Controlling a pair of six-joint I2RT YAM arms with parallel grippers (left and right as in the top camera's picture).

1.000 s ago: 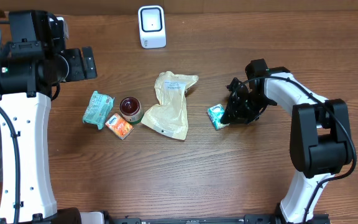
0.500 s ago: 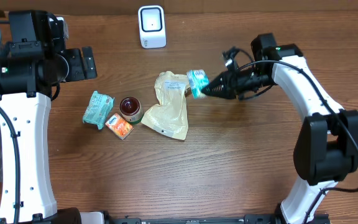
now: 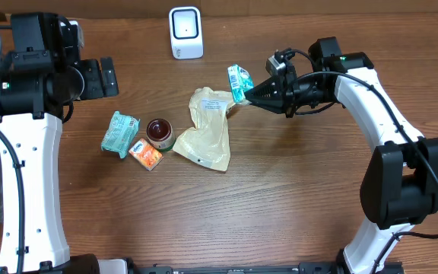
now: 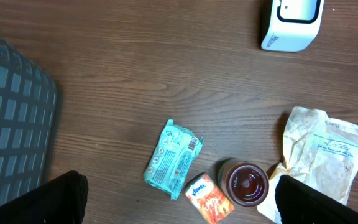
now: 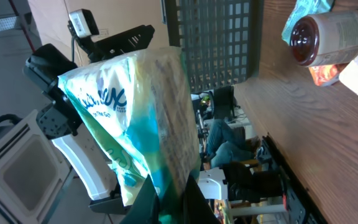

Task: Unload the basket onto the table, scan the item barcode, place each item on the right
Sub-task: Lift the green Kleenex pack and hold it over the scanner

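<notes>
The right tool (image 3: pixel 249 93) clamps a teal pack (image 3: pixel 239 80), its blue lettering unreadable, above the wood desk (image 3: pixel 295 198), right of the white scanner (image 3: pixel 185 32). The left tool (image 3: pixel 109 76) hangs released.

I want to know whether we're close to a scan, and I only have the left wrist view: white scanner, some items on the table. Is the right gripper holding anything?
Observer: Yes. The right gripper is shut on a teal tissue pack, held up off the table.
Operator: Where is that pack relative to the scanner?
Observer: From overhead it sits to the right of the scanner and nearer the robot, over the top corner of the tan pouch.
Operator: Can you see a barcode on it?
Observer: The right wrist view shows blue brand lettering on the pack's face. I can't make out a barcode there.
</notes>
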